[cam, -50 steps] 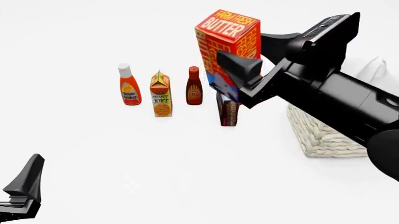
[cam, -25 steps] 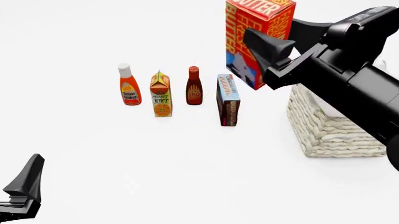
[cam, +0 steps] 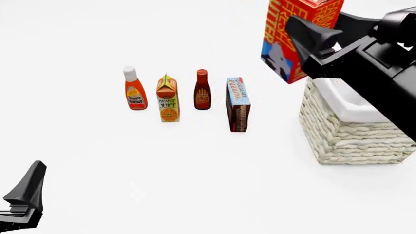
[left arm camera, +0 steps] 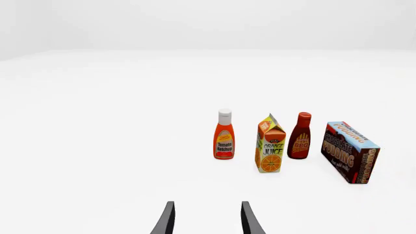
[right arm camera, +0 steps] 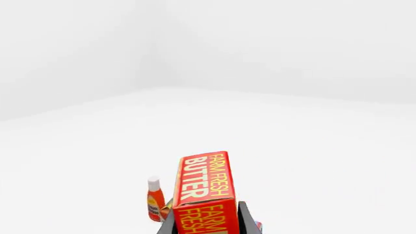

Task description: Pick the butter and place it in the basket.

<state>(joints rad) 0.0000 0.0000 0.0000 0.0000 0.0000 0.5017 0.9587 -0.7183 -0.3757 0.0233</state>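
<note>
Altogether: one butter (cam: 293, 34), one basket (cam: 348, 134), two bottles, two cartons.

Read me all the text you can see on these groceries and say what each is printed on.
"FARM FRESH BUTTER": butter, in the right gripper.
"ORANGE JUICE": juice carton.
"Tomato Ketchup": ketchup bottle.
"BBQ": sauce bottle; other print too small.
"CHOCOLATE PUDDING": pudding box.

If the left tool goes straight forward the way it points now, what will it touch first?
Probably nothing soon. In the left wrist view the left tool is open over bare table. The tomato ketchup bottle and orange juice carton stand far ahead, slightly to one side; the ketchup seems nearest to that line, though depth is unclear.
</note>
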